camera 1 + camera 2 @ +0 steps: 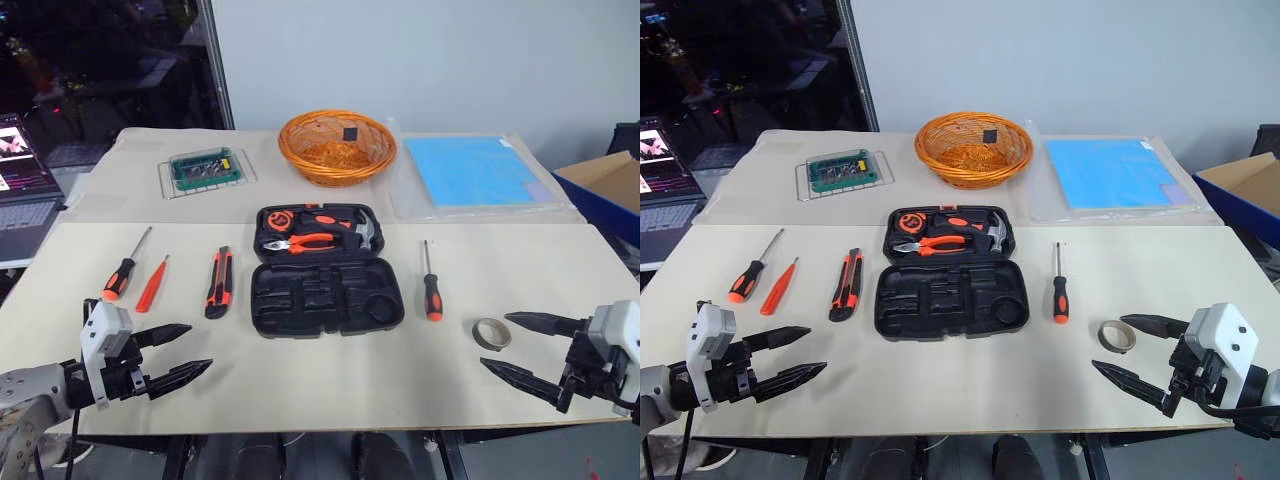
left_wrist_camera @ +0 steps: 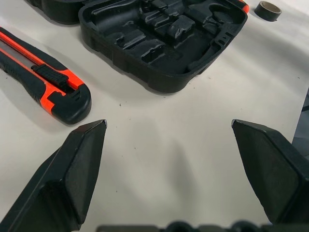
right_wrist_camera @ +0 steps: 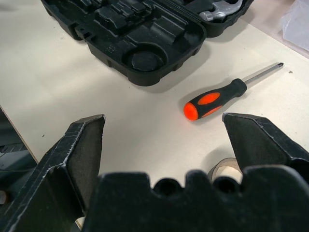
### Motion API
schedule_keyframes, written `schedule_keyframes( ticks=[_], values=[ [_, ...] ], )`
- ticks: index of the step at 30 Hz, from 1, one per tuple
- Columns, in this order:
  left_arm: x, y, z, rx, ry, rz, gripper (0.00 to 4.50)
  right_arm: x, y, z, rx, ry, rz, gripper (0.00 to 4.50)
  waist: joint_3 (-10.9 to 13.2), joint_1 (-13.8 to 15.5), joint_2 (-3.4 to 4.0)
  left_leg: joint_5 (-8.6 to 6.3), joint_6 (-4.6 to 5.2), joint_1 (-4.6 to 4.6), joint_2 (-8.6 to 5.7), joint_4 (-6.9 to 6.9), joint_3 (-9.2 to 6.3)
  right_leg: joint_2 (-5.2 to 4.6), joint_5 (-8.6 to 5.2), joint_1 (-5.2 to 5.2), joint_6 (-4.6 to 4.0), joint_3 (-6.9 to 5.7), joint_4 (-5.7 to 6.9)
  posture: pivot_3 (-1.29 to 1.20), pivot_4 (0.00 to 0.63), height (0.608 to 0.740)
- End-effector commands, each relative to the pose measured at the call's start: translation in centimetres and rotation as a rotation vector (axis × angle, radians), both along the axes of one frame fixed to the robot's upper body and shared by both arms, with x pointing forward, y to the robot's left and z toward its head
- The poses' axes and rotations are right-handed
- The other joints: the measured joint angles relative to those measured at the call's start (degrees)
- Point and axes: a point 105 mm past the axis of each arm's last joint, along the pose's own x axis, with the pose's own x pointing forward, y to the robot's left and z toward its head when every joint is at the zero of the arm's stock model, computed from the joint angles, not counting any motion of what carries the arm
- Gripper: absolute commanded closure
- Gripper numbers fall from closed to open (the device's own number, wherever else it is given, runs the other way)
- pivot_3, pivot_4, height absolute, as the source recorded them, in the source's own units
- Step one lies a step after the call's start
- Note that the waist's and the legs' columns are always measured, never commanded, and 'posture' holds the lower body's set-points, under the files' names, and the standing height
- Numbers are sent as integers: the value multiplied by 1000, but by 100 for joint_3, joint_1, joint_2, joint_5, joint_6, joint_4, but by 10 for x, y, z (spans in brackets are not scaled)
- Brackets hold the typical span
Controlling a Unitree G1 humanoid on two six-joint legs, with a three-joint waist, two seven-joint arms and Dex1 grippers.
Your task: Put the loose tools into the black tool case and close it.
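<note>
- The left gripper (image 1: 178,354) is hanging above the near left edge of the table (image 1: 330,375), its fingers spread fully apart and gripping nothing.
- Three of the loose tools are lying in a row at about ten o'clock from the table's centre: a screwdriver with a black-and-orange handle (image 1: 124,266), the small all-orange screwdriver (image 1: 152,284) just beside it, then the utility knife (image 1: 219,282), which is lying nearest the case.
- The black tool case (image 1: 322,268) is sitting open at the centre, its far half holding the pliers (image 1: 302,242) and the hammer (image 1: 358,229), its near half showing bare moulded slots.
- A second black-and-orange screwdriver (image 1: 430,281) is lying at three o'clock from the case, apart from it, with a roll of tape (image 1: 491,334) nearer the right gripper.
- The right gripper (image 1: 520,348) is hovering at the near right edge, fingers fully parted and carrying nothing.
- No tool is being loaded yet, so the task is at its start; I judge the next move calls for one gripper reaching a nearby tool, likely knife or right screwdriver, and closing across its handle.
</note>
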Motion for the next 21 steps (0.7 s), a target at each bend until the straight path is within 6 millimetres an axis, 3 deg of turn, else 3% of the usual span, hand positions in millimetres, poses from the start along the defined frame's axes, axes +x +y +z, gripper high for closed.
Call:
schedule_keyframes(
  ticks=[1, 5, 11, 17, 21],
  values=[
    [8, -3, 19, -25, -81, 23, 45, 7, 9, 12, 16, -73, 30, 9, 0, -3, 0, 0, 0, 1, 0, 0, 0, 0, 0, 0, 0, 0, 0, 0, 150, 740],
    [26, -12, 30, -97, -131, 105, 45, 21, 35, 27, 107, -184, 73, 9, -1, -14, -8, 0, -1, 6, 2, 2, -3, 2, 1, 2, 0, 0, 2, 0, 150, 740],
    [63, 4, 40, -106, -185, 374, 45, 28, 66, 51, 251, -241, 138, 9, 0, -1, -11, 26, 43, -4, -3, 1, -5, 6, 6, 22, 5, 4, 10, 0, 150, 740],
    [96, 64, 41, 31, -57, 741, 45, 24, 98, 64, 222, -279, 350, 9, 1, -5, -25, 24, 43, -7, -5, 0, -13, 12, 15, 17, 40, 3, 15, 0, 150, 740],
    [107, 92, 53, 142, -38, 792, 45, 22, 115, 70, 235, -287, 445, 9, 6, -33, -55, 24, 43, -8, -3, 0, -8, 12, 16, 8, 33, 2, 15, 0, 150, 740]
  ],
)
